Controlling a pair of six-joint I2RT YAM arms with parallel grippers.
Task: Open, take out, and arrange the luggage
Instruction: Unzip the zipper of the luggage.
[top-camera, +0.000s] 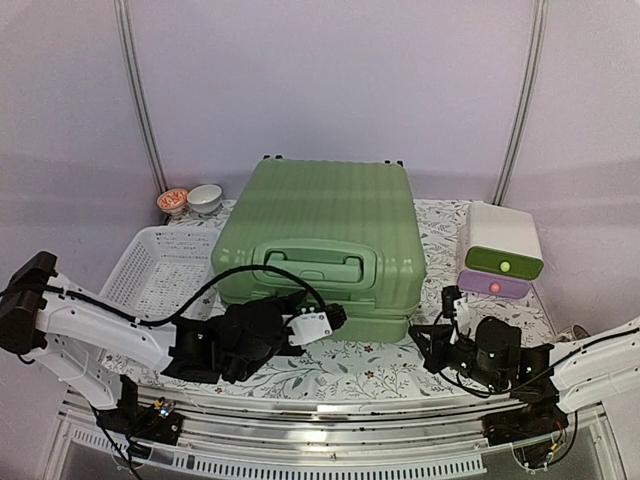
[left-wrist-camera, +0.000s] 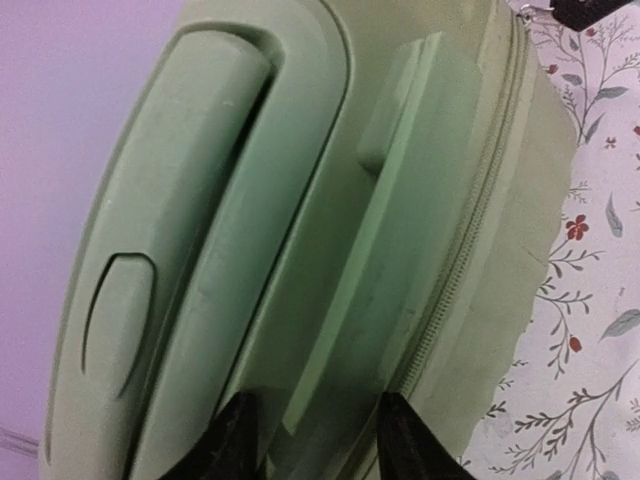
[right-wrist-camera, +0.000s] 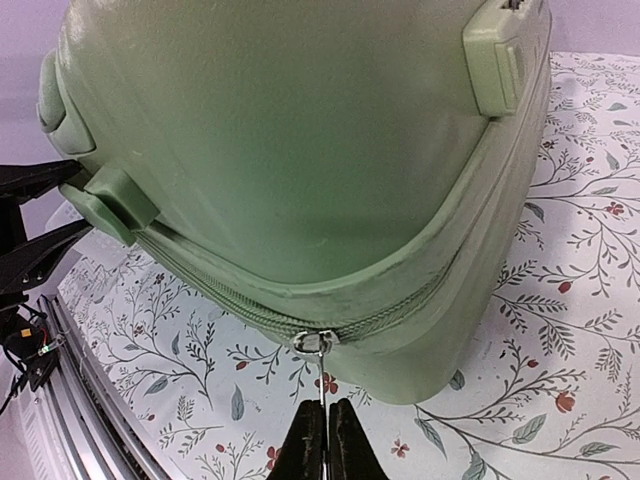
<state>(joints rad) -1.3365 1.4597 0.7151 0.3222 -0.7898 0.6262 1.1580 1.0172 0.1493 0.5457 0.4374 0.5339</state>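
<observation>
Pinching the luggage (right-wrist-camera: 300, 150) zipper pull (right-wrist-camera: 321, 365), right claw (right-wrist-camera: 326, 435) closed, left claw (left-wrist-camera: 315, 440) straddling its edge

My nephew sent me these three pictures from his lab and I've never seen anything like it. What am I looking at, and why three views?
Two robot arms are bolted to a table's near edge. One picture looks down from above; the other two come from cameras on each wrist. On the flowered tablecloth lies a closed green suitcase, with a white basket, two small bowls and a white-green-purple box around it. The right gripper is shut on the zipper pull at the suitcase's corner. The left gripper sits open at the suitcase's edge beside the handle, holding nothing that I can see.
</observation>
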